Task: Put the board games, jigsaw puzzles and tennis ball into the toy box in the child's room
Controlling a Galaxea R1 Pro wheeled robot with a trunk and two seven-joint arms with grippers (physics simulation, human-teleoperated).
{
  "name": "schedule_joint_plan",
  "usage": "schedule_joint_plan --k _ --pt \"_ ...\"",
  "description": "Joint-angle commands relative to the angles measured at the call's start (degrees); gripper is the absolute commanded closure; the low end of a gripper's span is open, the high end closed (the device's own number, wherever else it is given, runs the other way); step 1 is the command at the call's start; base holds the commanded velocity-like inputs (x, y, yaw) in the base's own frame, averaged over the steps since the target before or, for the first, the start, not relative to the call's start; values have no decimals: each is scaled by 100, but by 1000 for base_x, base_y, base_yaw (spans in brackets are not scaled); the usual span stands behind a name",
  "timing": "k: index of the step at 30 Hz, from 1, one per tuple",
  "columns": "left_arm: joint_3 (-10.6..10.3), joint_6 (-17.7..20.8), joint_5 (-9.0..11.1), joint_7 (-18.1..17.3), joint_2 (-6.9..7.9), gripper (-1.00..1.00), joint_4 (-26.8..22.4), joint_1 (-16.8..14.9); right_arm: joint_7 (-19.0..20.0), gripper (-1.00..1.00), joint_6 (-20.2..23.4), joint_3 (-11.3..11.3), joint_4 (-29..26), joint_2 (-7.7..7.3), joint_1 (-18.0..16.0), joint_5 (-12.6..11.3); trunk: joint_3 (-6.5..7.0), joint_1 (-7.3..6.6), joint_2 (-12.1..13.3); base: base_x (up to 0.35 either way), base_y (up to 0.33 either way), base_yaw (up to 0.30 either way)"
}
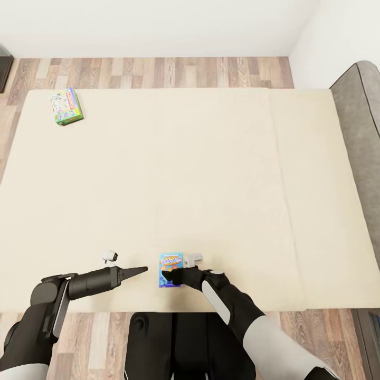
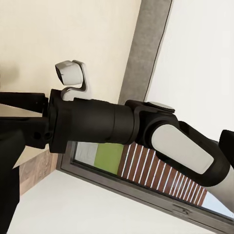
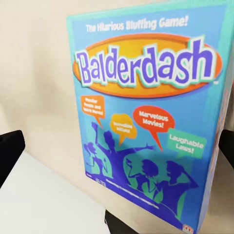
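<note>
Head view | beige bed | wood-plank floor | white wall

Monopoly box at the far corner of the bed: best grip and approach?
Pinch the Monopoly box across its short width, on the two long edges, coming from above. It lies flat on the mattress, slightly skewed, so only the thin sides offer the fingers purchase.

Count: 2 board games on 1 bed. One is the small blue Balderdash box at the near edge, the other is the green-edged Monopoly box at the far left corner. 2 robot arms, each with 1 gripper: left gripper, right gripper. 2 small white wrist camera units, one per arm. 1 grey headboard on the right. 1 dark-framed window in the left wrist view.
</note>
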Motion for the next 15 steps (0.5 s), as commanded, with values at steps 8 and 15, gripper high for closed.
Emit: schedule_joint_plan --k 8,15 --pt "2 63 -1 -24 1 -100 -1 -1 3 -100 24 1 -3 0 -2 -20 -5 3 -9 0 56 0" --pt "2 64 -5 -24 1 -100 -2 -1 3 -100 24 1 -3 0 -2 -20 -5 3 -9 0 53 0"
